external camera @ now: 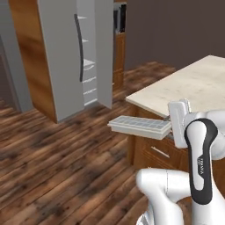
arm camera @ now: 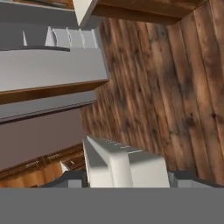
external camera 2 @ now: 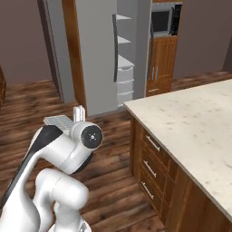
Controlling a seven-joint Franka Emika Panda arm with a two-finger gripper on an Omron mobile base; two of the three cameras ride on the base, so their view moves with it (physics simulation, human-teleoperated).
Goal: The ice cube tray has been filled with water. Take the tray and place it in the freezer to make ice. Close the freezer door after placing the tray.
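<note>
I have the fingers (arm camera: 124, 179) clamped on one short end of the tray (external camera: 139, 125), so it juts out level over the floor (external camera: 66, 167), clear of the counter (external camera: 193, 88); level, I judge, to keep the water in. Well beyond stands the freezer (external camera: 89, 66), shelves showing, its door (external camera: 105, 52) swung open to take the tray.

1. Ice cube tray (external camera: 139, 125): white, matt, plastic-looking, smooth ribbed top.
2. Freezer door (external camera: 61, 61): flat grey, matt, metal look; handle (external camera: 79, 48) dark, smooth.
3. Freezer (external camera: 90, 66) shelves: white, smooth.
4. Floor (external camera: 57, 162): dark wood planks, visible grain, slight sheen.
5. Counter (external camera 2: 195, 122): pale speckled stone look, smooth; drawers (external camera 2: 152, 163) below in brown wood w/ metal pulls.
</note>
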